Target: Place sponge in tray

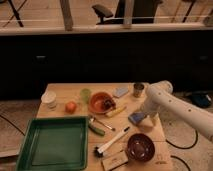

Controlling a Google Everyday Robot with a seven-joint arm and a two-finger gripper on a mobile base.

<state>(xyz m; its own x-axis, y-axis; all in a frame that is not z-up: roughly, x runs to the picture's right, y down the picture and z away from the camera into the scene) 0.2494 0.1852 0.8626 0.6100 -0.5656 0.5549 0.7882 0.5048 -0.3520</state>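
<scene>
Camera view: my arm (172, 104) reaches in from the right over the wooden table (64, 90). My gripper (146, 119) is low at the right edge, right against the sponge (135, 118). I cannot tell whether it is open, closed or holding the sponge.

The sponge sits on the table, right of centre, well apart from the tray (55, 120). The tray lies at the near left corner.

Back row, left to right: white cup (49, 99), orange fruit (71, 106), green cup (86, 95), orange bowl (98, 102) with dark contents, pale pad (121, 92), metal cup (138, 89).

Near side: green-handled tool (97, 130) just beside the tray, white-handled brush (112, 142), dark red bowl (140, 147), wooden block (115, 161). The marks on the block are too small to read.
</scene>
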